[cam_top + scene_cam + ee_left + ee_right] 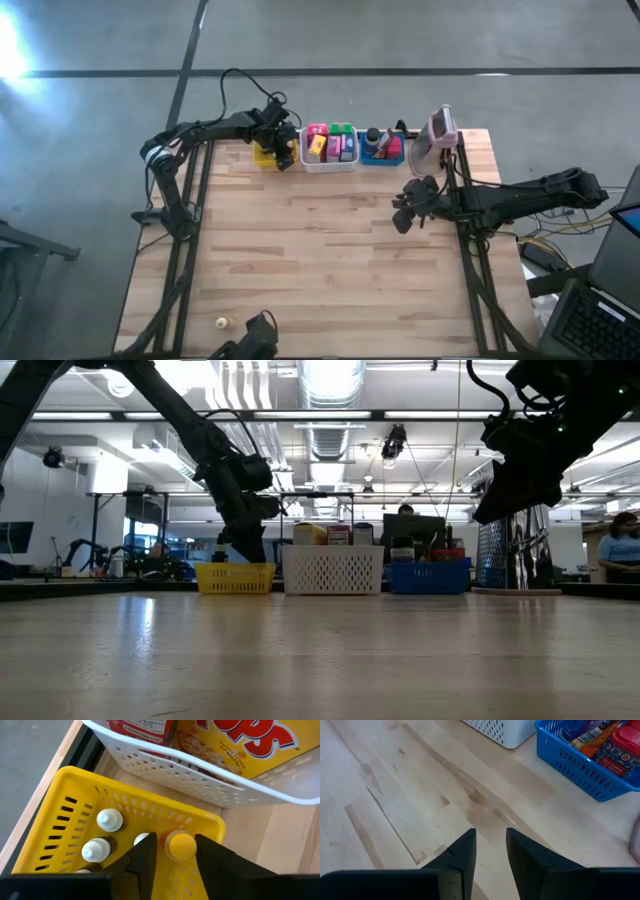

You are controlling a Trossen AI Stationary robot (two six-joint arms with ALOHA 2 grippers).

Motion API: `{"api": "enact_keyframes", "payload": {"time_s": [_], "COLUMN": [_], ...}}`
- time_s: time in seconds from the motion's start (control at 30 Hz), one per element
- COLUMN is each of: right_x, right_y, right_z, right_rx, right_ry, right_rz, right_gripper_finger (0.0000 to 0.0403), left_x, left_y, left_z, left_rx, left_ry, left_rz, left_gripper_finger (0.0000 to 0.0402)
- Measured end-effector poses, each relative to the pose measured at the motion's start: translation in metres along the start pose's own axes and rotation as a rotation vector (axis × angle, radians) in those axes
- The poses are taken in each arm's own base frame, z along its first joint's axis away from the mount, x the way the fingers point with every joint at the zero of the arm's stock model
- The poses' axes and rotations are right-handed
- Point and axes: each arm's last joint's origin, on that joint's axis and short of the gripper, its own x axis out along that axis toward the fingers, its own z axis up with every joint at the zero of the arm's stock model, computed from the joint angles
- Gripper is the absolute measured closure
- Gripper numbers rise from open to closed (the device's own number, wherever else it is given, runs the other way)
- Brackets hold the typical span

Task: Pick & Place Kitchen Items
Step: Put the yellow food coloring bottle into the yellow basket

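1. The wooden table (330, 260) is carrying three bins in a row along its far edge, with a pink-grey upright device (440, 130) standing at the right end of the row
2. The white bin (328, 163) is sitting in the middle of the row and holding upright pink, yellow and green packets (330, 143); the left wrist view is showing a yellow box (240, 745) leaning inside it
3. The blue bin (580, 762) is lying just beside the white one, holding red and dark items (620, 742)
4. The yellow bin (65, 805) is sitting at the left end of the row, with small whitish pieces (109, 820) lying in it
5. The left gripper (175, 852) is hanging over the yellow bin, its fingers standing narrowly apart around a small round yellow-orange piece (181, 846) between the tips; whether they are pressing on it cannot be told
6. The right gripper (490, 847) is hovering above bare table, near the blue bin, jaws standing narrowly apart with nothing between them
7. A tiny whitish piece (221, 322) is lying alone near the table's front edge
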Motion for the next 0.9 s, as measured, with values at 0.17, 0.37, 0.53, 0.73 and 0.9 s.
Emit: {"api": "enact_keyframes", "payload": {"time_s": [0.17,0.37,0.53,0.73,0.9], "right_x": [0.000,0.000,0.000,-0.006,-0.028], "right_y": [0.000,0.000,0.001,0.004,0.005], "right_z": [0.000,0.000,0.001,0.009,0.024], "right_rx": [0.000,0.001,-0.002,-0.093,-0.200], "right_ry": [0.000,-0.002,-0.006,-0.013,-0.068], "right_rz": [0.000,0.002,0.005,0.066,0.211], "right_gripper_finger": [0.0286,0.0273,0.0266,0.0309,0.0386], "left_x": [-0.004,-0.021,-0.048,-0.106,-0.154], "left_y": [0.000,0.003,0.004,-0.012,-0.042], "left_z": [0.004,0.024,0.045,0.065,0.057], "left_rx": [0.003,0.015,0.043,0.075,0.070], "left_ry": [-0.011,-0.057,-0.040,-0.101,-0.215], "left_rz": [0.003,0.018,0.013,0.005,-0.043], "left_gripper_finger": [0.0244,0.0236,0.0237,0.0241,0.0241]}}
